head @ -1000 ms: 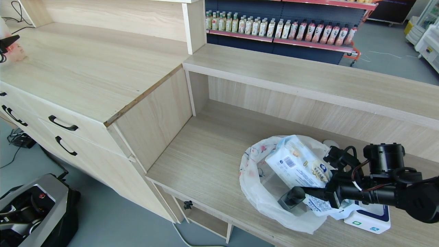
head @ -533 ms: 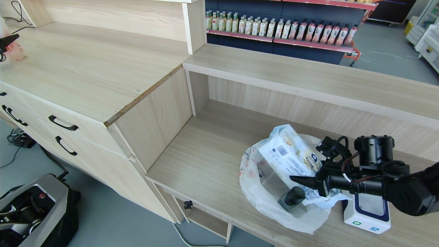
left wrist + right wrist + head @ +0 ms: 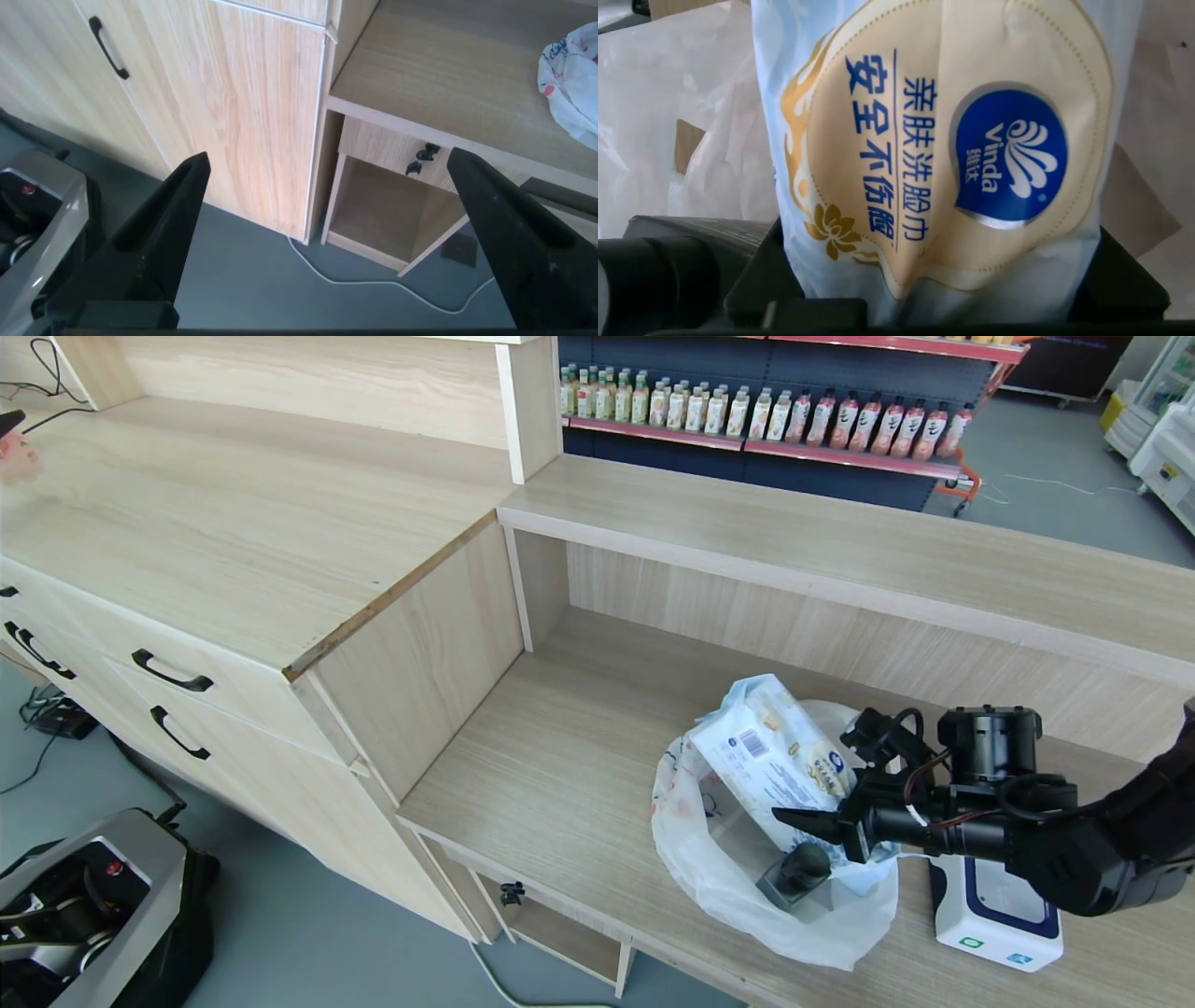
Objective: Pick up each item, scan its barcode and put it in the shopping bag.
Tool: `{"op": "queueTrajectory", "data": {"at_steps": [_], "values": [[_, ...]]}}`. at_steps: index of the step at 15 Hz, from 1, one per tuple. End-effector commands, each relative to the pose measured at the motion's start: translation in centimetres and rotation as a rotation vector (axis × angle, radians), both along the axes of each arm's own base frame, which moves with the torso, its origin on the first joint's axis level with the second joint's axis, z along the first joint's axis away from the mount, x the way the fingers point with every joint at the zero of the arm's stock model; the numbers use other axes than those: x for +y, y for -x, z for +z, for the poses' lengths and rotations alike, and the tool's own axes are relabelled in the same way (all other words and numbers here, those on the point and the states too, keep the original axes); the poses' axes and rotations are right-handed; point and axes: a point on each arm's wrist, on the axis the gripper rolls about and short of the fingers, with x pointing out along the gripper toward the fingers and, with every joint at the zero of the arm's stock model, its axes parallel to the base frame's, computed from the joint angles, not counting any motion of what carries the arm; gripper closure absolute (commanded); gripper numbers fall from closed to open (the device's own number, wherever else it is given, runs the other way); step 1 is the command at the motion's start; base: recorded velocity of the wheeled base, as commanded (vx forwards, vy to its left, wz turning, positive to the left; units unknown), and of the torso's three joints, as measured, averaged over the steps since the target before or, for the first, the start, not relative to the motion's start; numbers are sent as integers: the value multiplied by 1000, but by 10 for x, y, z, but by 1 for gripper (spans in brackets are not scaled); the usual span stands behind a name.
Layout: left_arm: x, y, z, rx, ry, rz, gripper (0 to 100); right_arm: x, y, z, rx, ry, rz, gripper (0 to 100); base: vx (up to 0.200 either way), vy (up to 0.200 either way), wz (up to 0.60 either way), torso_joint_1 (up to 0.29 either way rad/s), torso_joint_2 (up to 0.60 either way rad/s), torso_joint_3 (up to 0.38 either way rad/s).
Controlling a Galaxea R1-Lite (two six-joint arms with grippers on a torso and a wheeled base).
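Holding a soft tissue pack clamped between its fingers, the right gripper reaches in from the robot's right in the head view. The pack is tilted over the open mouth of the shopping bag, barcode face up; whether its lower end touches the bag's film I cannot tell. A dark capped bottle lies inside the bag. The bag sits on the lower counter, its bulge close to the front edge, with a white scanner just beside it on the robot's right, also near that edge. Bare counter runs from the bag to the cabinet's side wall on the left, and a raised ledge borders the back. In the left wrist view, the left gripper hangs with its two fingers spread wide over the grey floor, in front of the cabinet door and well apart from the bag, whose rim shows on the counter. Below the counter edge an open cubby gapes, and a thin cable trails on the floor. In the right wrist view, the pack sits pinched between the dark fingers, white bag film behind it.
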Motion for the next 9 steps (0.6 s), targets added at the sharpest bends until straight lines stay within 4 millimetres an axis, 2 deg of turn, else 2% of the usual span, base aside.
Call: {"op": "queueTrajectory", "data": {"at_steps": [1,9], "values": [[0,0,0,0,0,1,0,0,-4,-12,25,4,0,100,0,0,0,0,0,0],[0,0,0,0,0,-1,0,1,-9,-20,42,8,-1,100,0,0,0,0,0,0]]}}
